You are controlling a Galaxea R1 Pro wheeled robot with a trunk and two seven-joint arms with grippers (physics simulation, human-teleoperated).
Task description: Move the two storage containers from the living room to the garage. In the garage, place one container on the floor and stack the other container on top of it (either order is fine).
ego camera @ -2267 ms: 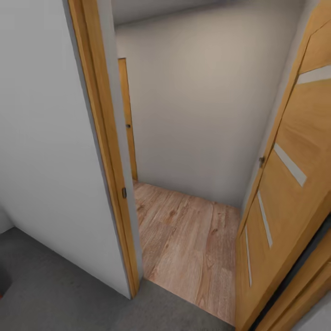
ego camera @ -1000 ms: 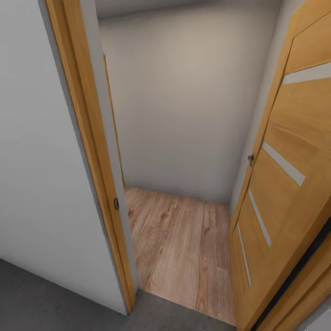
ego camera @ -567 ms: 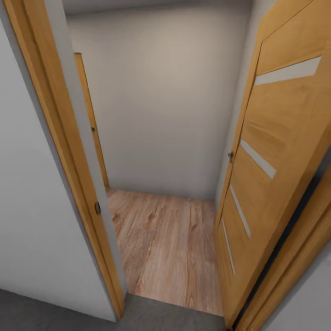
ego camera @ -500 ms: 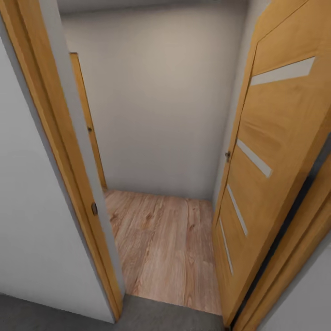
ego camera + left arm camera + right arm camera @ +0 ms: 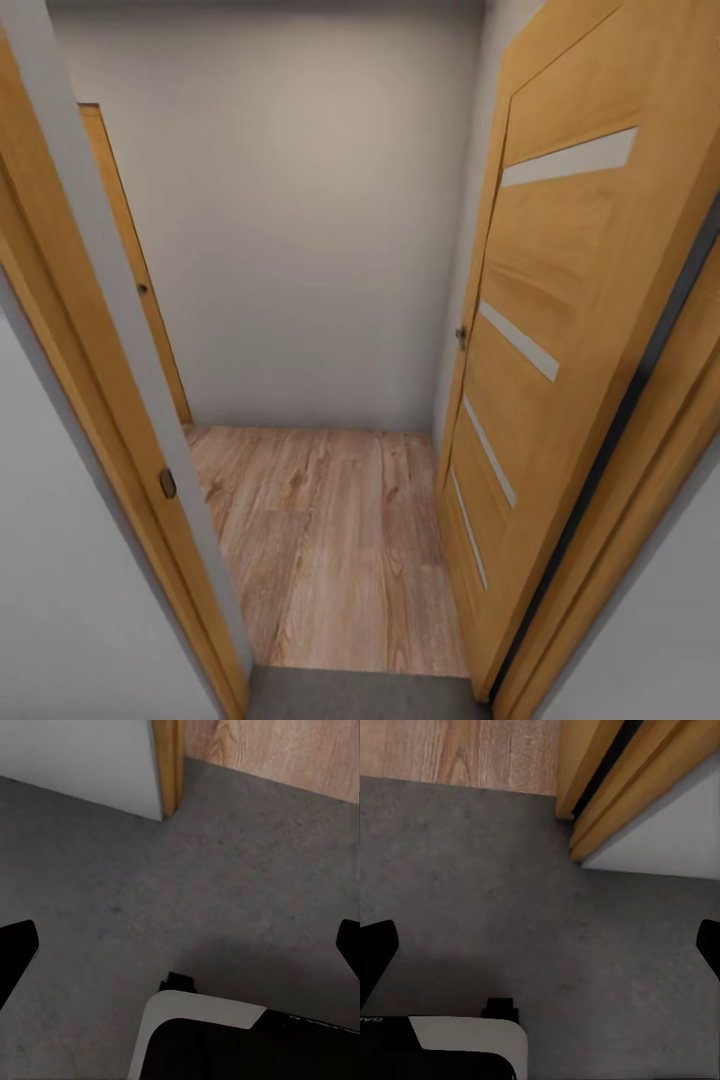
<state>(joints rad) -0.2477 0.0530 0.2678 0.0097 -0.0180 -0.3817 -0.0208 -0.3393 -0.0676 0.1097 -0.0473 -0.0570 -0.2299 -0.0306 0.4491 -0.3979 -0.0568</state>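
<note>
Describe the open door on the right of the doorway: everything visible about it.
The door is honey-coloured wood with a visible grain, set with narrow pale strips, apparently frosted panes, stepping down its face. A small dark handle sits at its far edge. It stands swung open into the room with wood-plank flooring, angled away from the matching wooden frame on the right, a dark gap between them. Its bottom edge runs just above the planks. In the right wrist view its foot meets the line between planks and grey floor.

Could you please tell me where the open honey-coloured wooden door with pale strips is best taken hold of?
Probably by the small dark handle at the honey-coloured wooden door's free edge, approached from its left in the head view: the rest of its panel is flat.
</note>
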